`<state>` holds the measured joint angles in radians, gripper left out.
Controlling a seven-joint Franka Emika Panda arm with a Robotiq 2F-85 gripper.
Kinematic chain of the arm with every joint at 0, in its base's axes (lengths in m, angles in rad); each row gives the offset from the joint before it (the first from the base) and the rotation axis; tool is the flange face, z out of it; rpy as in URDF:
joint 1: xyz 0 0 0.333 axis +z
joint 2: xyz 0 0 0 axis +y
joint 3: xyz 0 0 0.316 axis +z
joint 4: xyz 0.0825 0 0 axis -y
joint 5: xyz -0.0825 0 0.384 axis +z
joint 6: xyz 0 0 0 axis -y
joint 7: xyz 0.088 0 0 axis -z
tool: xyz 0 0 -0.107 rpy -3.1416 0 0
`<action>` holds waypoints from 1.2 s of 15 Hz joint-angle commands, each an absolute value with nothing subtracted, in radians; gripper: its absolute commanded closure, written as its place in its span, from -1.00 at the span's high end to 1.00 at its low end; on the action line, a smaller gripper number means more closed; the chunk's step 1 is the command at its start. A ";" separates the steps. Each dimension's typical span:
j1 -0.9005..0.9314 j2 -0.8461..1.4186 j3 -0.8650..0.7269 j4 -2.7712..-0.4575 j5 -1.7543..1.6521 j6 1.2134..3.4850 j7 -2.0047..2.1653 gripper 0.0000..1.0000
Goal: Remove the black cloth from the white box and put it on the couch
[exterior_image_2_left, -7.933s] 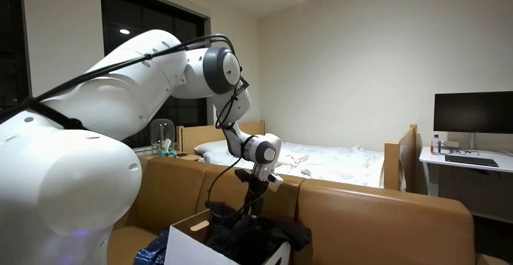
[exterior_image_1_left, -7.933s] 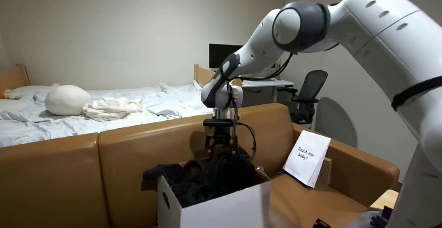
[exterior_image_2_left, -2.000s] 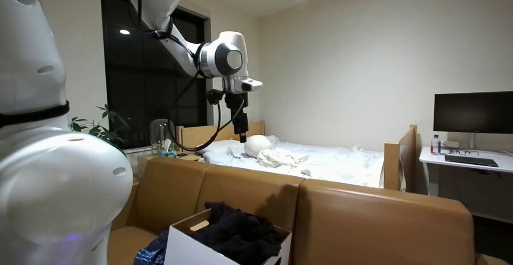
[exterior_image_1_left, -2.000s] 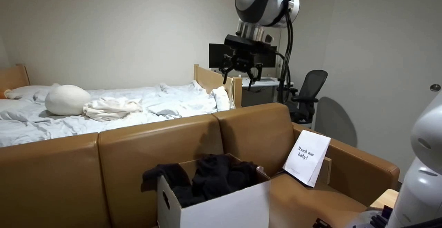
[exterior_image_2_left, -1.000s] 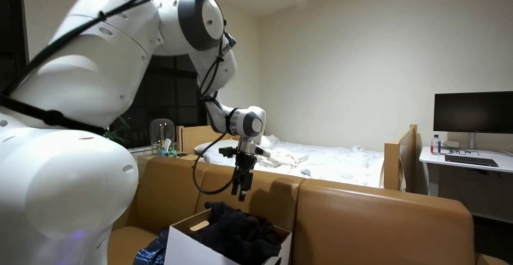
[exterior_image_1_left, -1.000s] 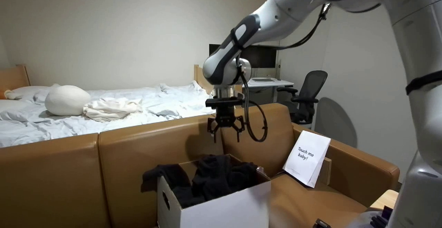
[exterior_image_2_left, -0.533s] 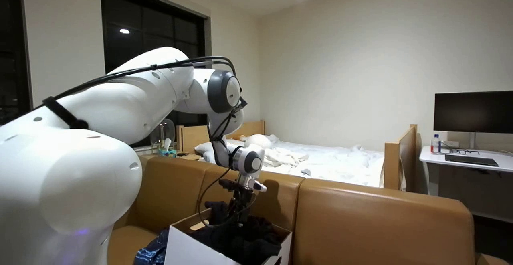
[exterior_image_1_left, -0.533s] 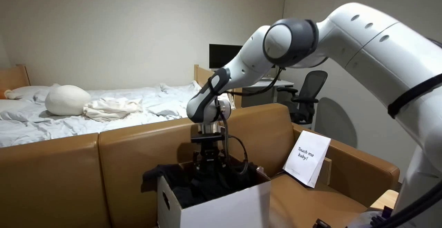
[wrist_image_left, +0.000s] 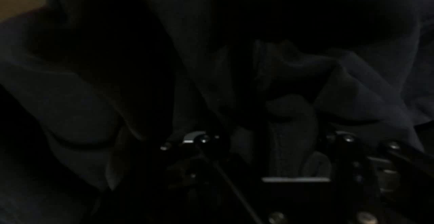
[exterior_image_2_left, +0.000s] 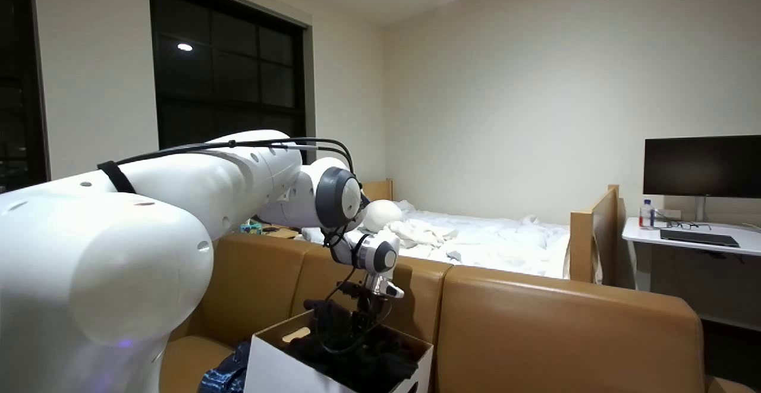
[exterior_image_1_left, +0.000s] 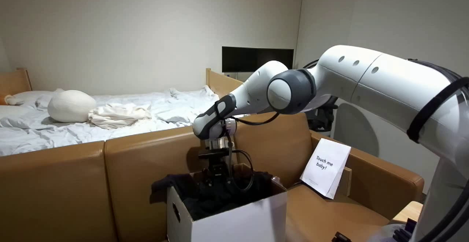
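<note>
The black cloth (exterior_image_1_left: 205, 205) lies bunched in the white box (exterior_image_1_left: 240, 225). Part of it hangs over one box wall onto the backrest side. The cloth and box also show in an exterior view, the cloth (exterior_image_2_left: 368, 366) inside the box (exterior_image_2_left: 276, 369). The brown couch (exterior_image_1_left: 146, 176) bears the box; it also shows in an exterior view (exterior_image_2_left: 547, 327). My gripper (exterior_image_1_left: 218, 183) points down into the box, low in the cloth. In the wrist view the gripper (wrist_image_left: 271, 139) has its fingers apart, with dark cloth folds (wrist_image_left: 366, 88) between and around them. The fingertips are hidden in the dark cloth.
The couch backrest (exterior_image_1_left: 157, 143) stands close behind the box. A white paper sign (exterior_image_1_left: 326, 168) leans on the couch seat at the armrest. Blue patterned fabric (exterior_image_2_left: 226, 372) lies beside the box. A bed (exterior_image_1_left: 168, 110) is behind the couch.
My arm has come down from above the couch, and the gripper has gone from over the box into the cloth. Over the last half second it sinks slightly lower. The box stays put.
</note>
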<state>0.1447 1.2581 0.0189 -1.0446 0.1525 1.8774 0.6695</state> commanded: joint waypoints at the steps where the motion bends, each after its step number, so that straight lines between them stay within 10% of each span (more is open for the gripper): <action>1: 0.132 1.364 0.029 -0.819 0.157 1.735 0.666 -0.33; 7: 0.078 1.352 0.093 -0.699 0.201 1.423 0.549 -0.99; 18: 0.058 1.048 0.170 -0.800 0.215 1.535 0.409 -0.96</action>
<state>0.0945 1.1694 0.1390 -0.6778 0.1890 1.4737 0.5219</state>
